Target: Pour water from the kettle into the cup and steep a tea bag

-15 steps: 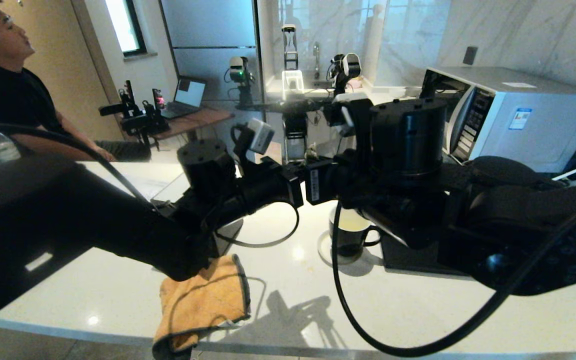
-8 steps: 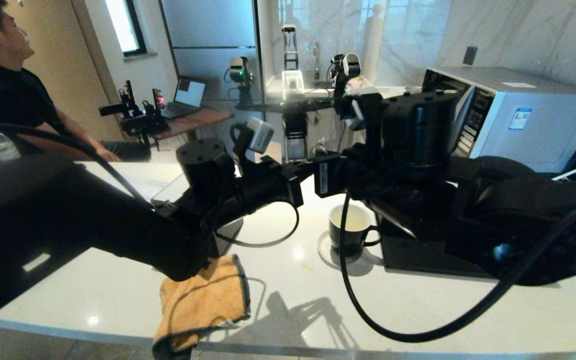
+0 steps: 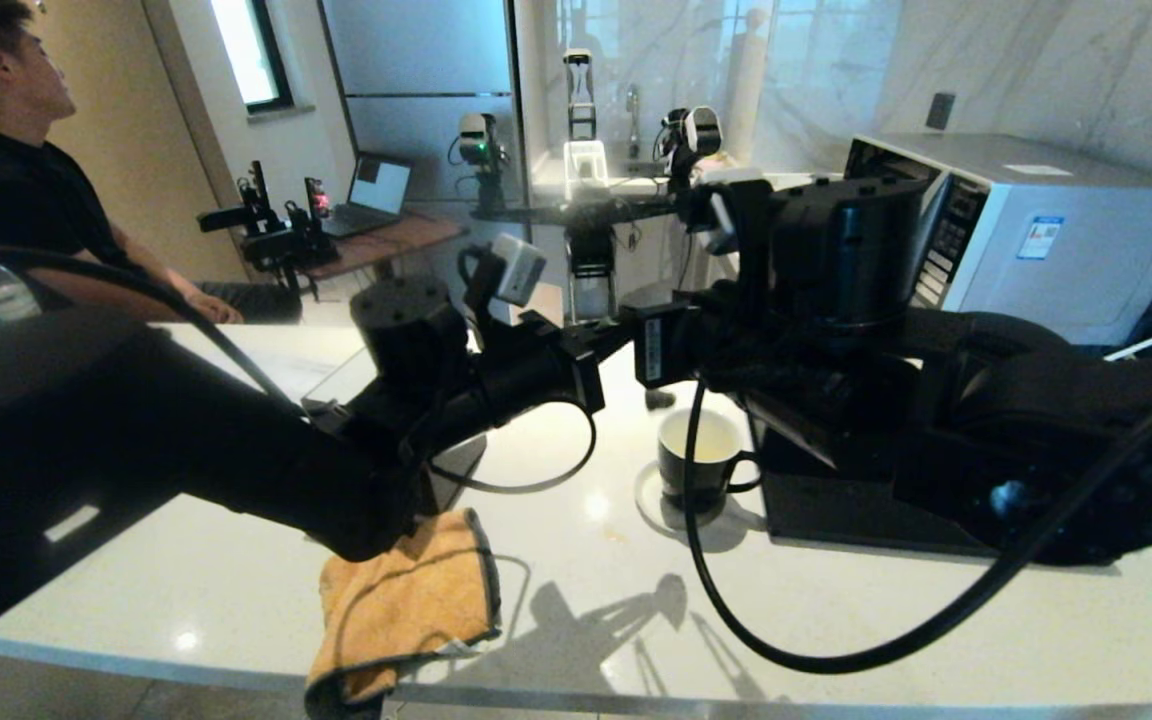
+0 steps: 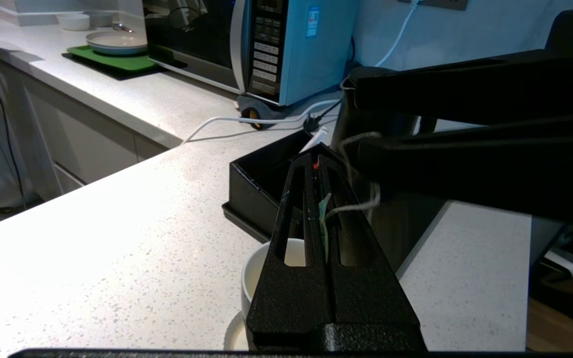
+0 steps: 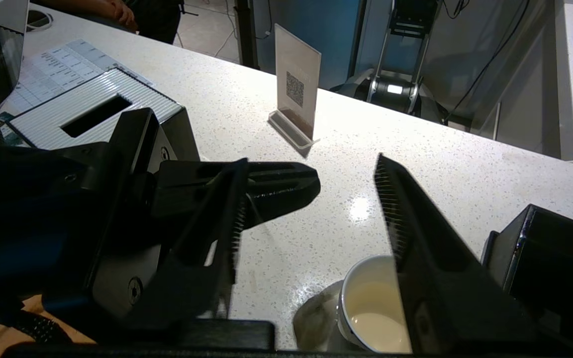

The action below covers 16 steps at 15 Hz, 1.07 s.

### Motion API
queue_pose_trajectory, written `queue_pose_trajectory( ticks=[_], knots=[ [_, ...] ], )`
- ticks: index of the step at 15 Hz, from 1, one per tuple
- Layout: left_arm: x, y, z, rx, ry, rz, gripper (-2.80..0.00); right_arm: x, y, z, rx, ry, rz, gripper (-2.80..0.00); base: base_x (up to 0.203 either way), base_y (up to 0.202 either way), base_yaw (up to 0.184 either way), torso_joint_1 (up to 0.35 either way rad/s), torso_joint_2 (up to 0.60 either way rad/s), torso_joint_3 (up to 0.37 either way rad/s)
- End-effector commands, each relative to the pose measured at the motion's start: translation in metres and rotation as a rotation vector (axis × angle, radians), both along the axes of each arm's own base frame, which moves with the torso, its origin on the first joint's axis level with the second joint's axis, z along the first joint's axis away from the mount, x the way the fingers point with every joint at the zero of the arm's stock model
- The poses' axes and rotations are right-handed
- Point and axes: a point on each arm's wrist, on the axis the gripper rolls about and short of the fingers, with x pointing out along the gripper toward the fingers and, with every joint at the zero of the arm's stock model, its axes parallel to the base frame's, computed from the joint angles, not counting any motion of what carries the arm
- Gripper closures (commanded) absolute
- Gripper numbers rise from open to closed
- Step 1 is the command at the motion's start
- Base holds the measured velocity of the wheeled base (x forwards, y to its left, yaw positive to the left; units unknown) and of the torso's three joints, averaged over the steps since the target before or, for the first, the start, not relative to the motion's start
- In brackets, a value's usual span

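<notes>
Hovering above the cup (image 3: pixel 698 458), the left gripper (image 4: pixel 322 199) had its fingers pressed together on a thin green tag with a pale string (image 4: pixel 361 204) running off toward the right arm — the tea bag pouch itself could not be made out. The cup stood upright on a round coaster (image 3: pixel 666 515) on the white counter (image 3: pixel 836 610), pale liquid inside it (image 5: pixel 376 318). The right gripper (image 5: pixel 311 209) hung just beside the left one, also over the cup, fingers spread wide apart and holding nothing. A black tray (image 4: pixel 261 174) sat directly beside the cup, a microwave (image 3: pixel 1036 230) stood behind it, and an orange cloth (image 3: pixel 406 590) lay well off from the cup at the counter's near edge. No kettle could be identified with certainty.
</notes>
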Motion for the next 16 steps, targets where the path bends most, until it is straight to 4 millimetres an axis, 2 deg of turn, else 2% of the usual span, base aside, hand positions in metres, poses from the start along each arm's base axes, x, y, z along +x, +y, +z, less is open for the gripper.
queue_pose_trajectory(
  ticks=[1, 9, 16],
  knots=[
    [0.000, 0.000, 0.001, -0.004, -0.005, -0.003, 0.00, 0.001, -0.002, 0.000, 0.000, -0.001, -0.011, -2.80, 0.000, 0.000, 0.000, 0.000, 0.00, 0.000],
    [0.000, 0.001, 0.000, -0.002, -0.003, -0.002, 0.00, -0.006, -0.016, 0.015, 0.021, -0.027, -0.029, -2.80, 0.000, 0.000, 0.000, 0.000, 0.00, 0.000],
    [-0.001, 0.001, 0.000, -0.001, 0.000, -0.004, 0.00, 0.006, -0.076, 0.009, -0.016, -0.014, -0.313, -2.80, 0.000, 0.000, 0.000, 0.000, 0.00, 0.000]
  ],
)
